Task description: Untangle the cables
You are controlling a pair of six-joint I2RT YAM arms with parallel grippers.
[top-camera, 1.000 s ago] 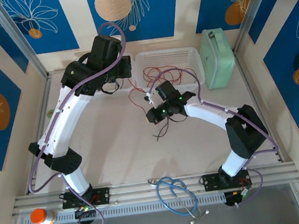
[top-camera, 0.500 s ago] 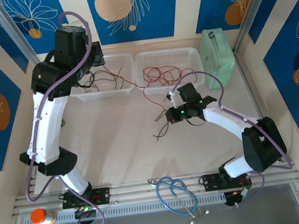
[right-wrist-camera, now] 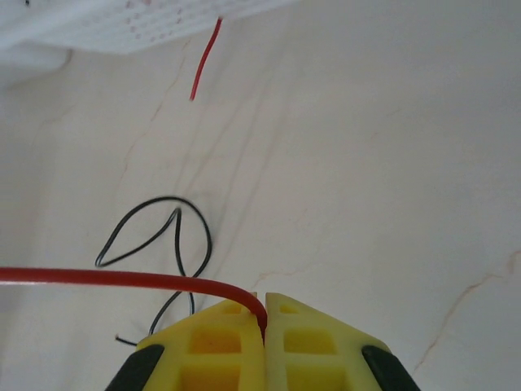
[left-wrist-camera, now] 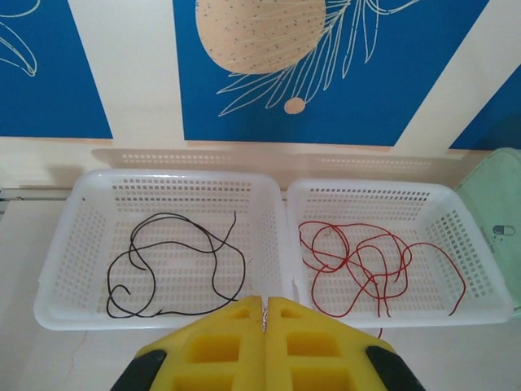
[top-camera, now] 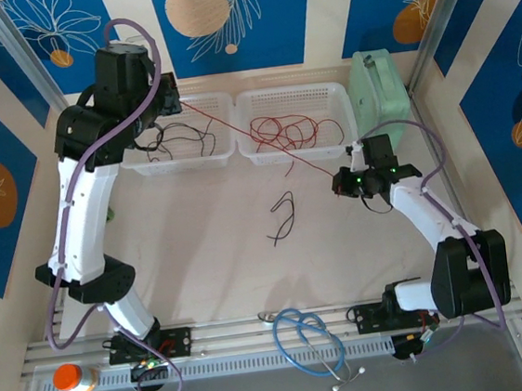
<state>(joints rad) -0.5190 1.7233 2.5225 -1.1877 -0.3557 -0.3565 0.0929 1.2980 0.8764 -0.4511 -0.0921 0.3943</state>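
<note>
Red cable pulled taut, 10 o'clock to 3 o'clock over table. Left gripper clamped on far end, right gripper pinching near end. Loose black cable lies mid-table. Black strands sit in left basket, red strands in right basket.

The right claw now sits further right, well apart from the black cable lying loose on the worktop. The red cable, slack before, now runs taut from it across to the left claw.
</note>
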